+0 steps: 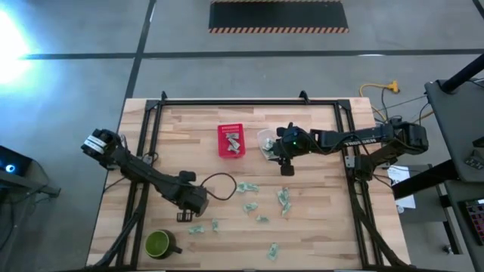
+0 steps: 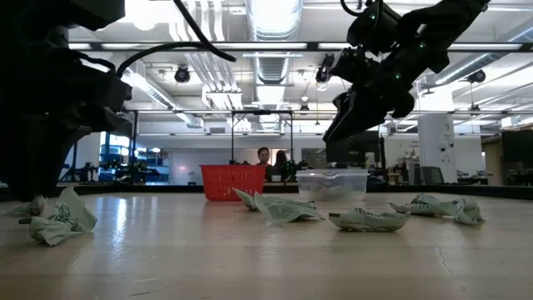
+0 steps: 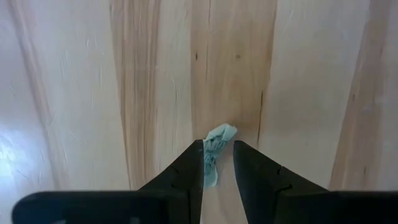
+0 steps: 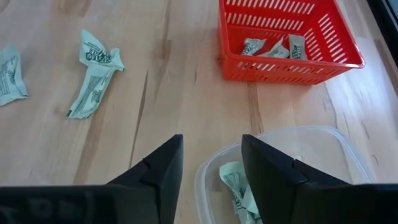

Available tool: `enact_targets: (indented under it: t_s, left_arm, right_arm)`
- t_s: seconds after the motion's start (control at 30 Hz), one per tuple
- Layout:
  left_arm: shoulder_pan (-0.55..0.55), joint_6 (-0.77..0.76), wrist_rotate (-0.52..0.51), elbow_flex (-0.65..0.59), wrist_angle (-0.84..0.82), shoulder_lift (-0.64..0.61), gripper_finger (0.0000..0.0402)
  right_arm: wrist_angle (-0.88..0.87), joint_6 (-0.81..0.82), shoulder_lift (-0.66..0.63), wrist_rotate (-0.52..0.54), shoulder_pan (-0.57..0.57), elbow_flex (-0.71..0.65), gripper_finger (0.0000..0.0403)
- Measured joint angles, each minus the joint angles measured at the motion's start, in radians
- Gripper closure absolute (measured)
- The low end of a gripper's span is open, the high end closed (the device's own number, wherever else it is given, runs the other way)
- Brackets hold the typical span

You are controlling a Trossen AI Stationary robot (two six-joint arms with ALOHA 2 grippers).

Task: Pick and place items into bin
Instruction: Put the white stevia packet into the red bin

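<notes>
A: Items, small crumpled pale green-and-white wrapper pieces [image 1: 247,187], lie scattered over the near middle of the wooden desk [image 1: 318,227]. Where are the tools?

B: Left tool [image 3: 218,163] is low at the near left, fingers part open over one wrapper piece [image 3: 213,155]. Right tool [image 4: 211,163] hangs with fingers apart over the clear plastic tub [image 4: 348,149], where a piece [image 4: 239,186] lies below them.

A: Procedure for the left arm?

B: Close on the piece, then lift straight up before travelling, so the piece does not drag. Carry it far and right to the red slatted plastic basket [image 1: 231,140], which already contains pieces, and release only when centred over it.

A: Obstructions?

B: A green mug [image 1: 158,243] stands at the near left corner, just beside the left arm. The right arm reaches in beside the basket; keep the paths apart.
</notes>
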Motion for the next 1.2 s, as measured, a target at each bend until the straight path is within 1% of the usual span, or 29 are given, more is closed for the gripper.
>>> enact_targets:
  t_s: [0.23, 0.53, 0.63, 0.87, 1.1, 1.2]
  left_arm:
    - [0.0, 0.005, -0.001, -0.022, 0.049, 0.0, 0.0331]
    - [0.001, 0.005, 0.003, -0.035, 0.048, 0.0, 0.0333]
    - [0.001, 0.008, 0.003, -0.031, 0.045, 0.0, 0.0345]
    - [0.002, 0.009, 0.004, -0.03, 0.04, 0.0, 0.0396]
    - [0.003, 0.034, -0.001, -0.013, 0.036, 0.0, 0.0396]
    - [0.012, 0.08, -0.045, 0.018, 0.022, -0.001, 0.0396]
  right_arm:
    - [0.0, 0.0, 0.0, -0.001, 0.0, 0.0, 0.0251]
    - [-0.001, 0.007, 0.0, 0.0, 0.0, 0.0, 0.0258]
    - [-0.001, 0.006, 0.0, 0.0, 0.0, 0.0, 0.0262]
    - [-0.001, -0.001, 0.0, 0.0, 0.0, 0.0, 0.027]
    - [-0.001, -0.004, 0.0, 0.0, 0.0, 0.0, 0.0269]
    - [-0.001, -0.004, 0.0, 0.0, 0.0, 0.0, 0.027]
